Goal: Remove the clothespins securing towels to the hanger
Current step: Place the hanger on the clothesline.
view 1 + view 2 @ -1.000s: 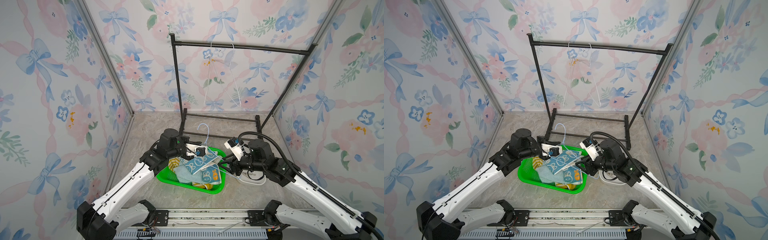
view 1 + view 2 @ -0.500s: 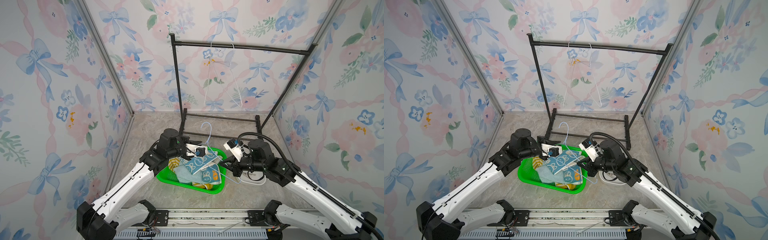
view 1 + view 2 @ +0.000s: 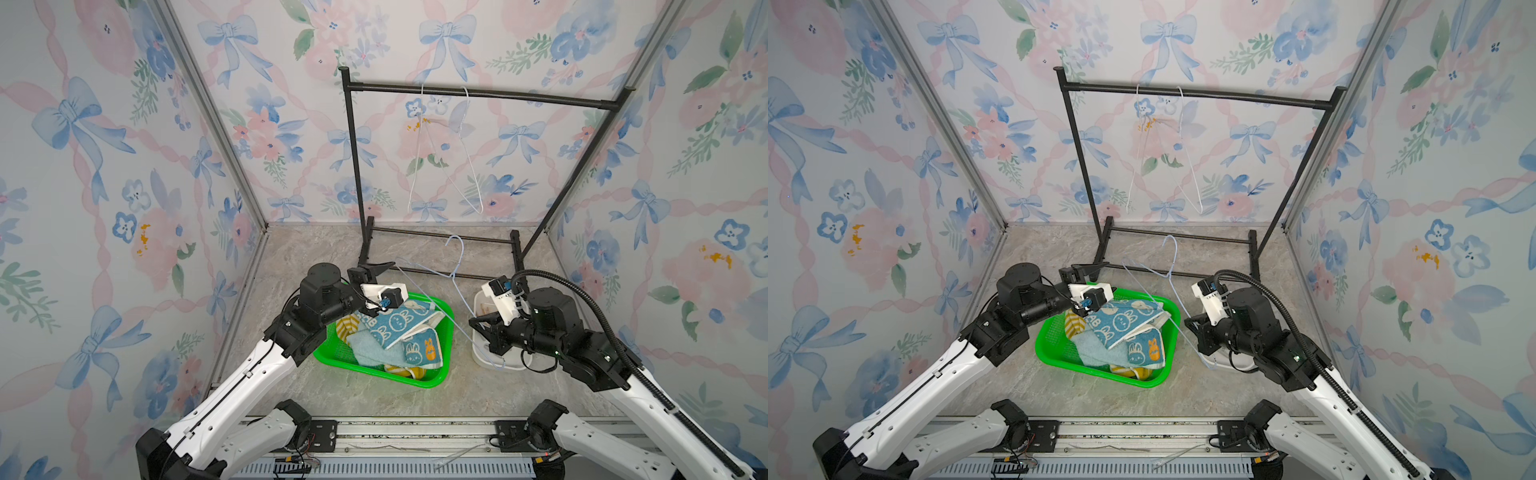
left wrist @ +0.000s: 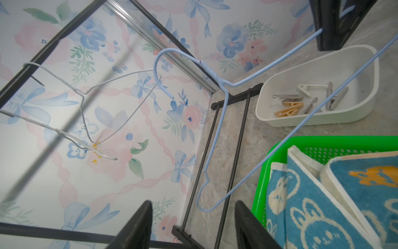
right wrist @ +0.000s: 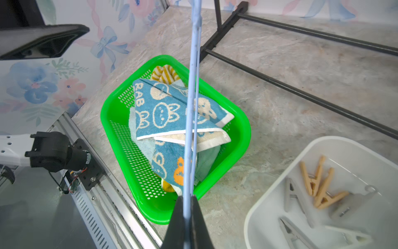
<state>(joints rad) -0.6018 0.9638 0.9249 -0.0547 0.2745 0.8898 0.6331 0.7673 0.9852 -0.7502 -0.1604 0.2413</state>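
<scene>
The blue hanger (image 4: 212,73) slants across the gap between green basket (image 4: 312,140) and white tub (image 4: 312,120).

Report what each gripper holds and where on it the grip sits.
The right gripper clamps the blue wire hanger partway along one sloping shoulder. The left gripper is open, holding nothing.

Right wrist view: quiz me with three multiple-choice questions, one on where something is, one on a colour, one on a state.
1. Where are the clothespins? A on the rail; B in the white tub; C on the floor.
2. What colour is the basket holding the towels? A green; B red; C black.
3. The right gripper's jaws are: A open and empty; B shut on a towel; C shut on the blue hanger.
B: they lie loose in the tub. A: its mesh walls are bright green. C: the wire runs between the closed jaws.
</scene>
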